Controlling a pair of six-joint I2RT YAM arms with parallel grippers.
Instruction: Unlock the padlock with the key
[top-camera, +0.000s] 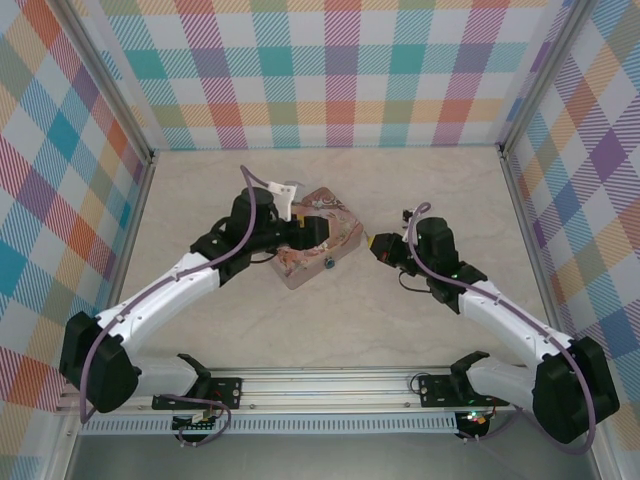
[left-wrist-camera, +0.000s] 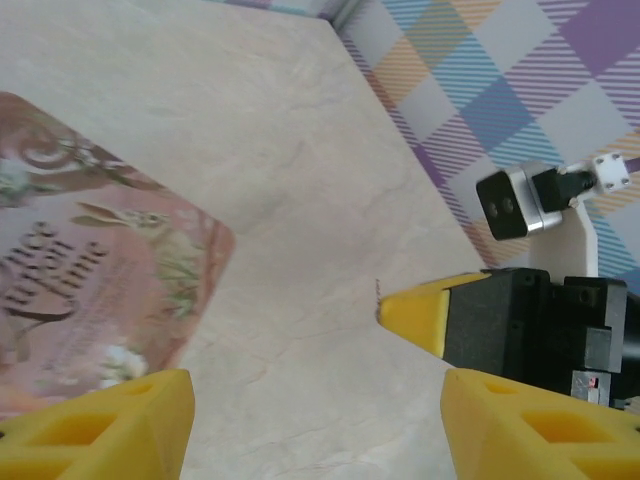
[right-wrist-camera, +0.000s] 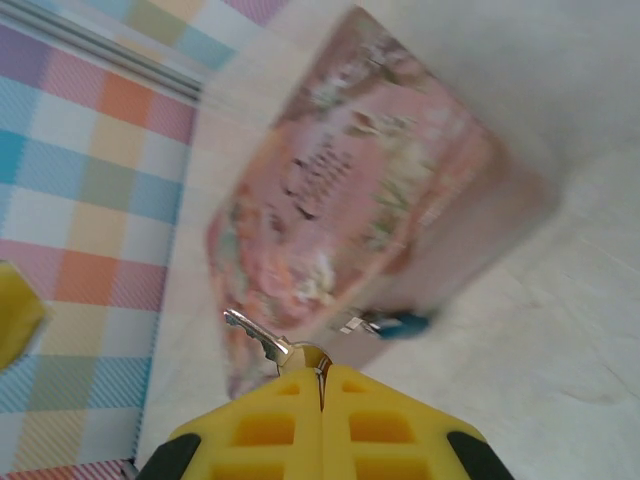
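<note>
- The right gripper (right-wrist-camera: 322, 378) has its yellow jaws pinched together on a thin silvery metal key (right-wrist-camera: 255, 338).
- A tiny teal-blue padlock (right-wrist-camera: 400, 323) sits at the side wall of a pink illustrated rectangular tin (right-wrist-camera: 360, 200), near the key.
- The left gripper (left-wrist-camera: 315, 405) hangs over the tin's edge with its jaws wide apart.

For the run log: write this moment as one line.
left hand open at tin | right hand shut on key | key apart from padlock | padlock at tin's side
</note>
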